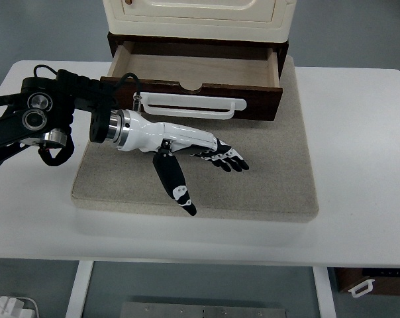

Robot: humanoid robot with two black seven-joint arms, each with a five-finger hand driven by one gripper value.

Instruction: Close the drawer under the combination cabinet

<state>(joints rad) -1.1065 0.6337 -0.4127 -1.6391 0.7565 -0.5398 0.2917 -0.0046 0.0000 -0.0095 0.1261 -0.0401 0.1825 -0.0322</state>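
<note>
The cream cabinet [200, 16] stands at the back of the table on a dark brown base. Its brown drawer [193, 83] is pulled out and open, showing a bare light wooden inside. A white handle [190, 104] runs across the drawer's front. My left hand [210, 156] reaches in from the left, held flat in front of the drawer and below the handle, over the mat. Its fingers are spread and hold nothing, with the thumb pointing toward the near edge. It does not touch the drawer.
A beige mat [200, 179] lies under the cabinet and covers the middle of the white table [359, 165]. A spare brown drawer with a white handle [362, 286] lies on the floor at the lower right.
</note>
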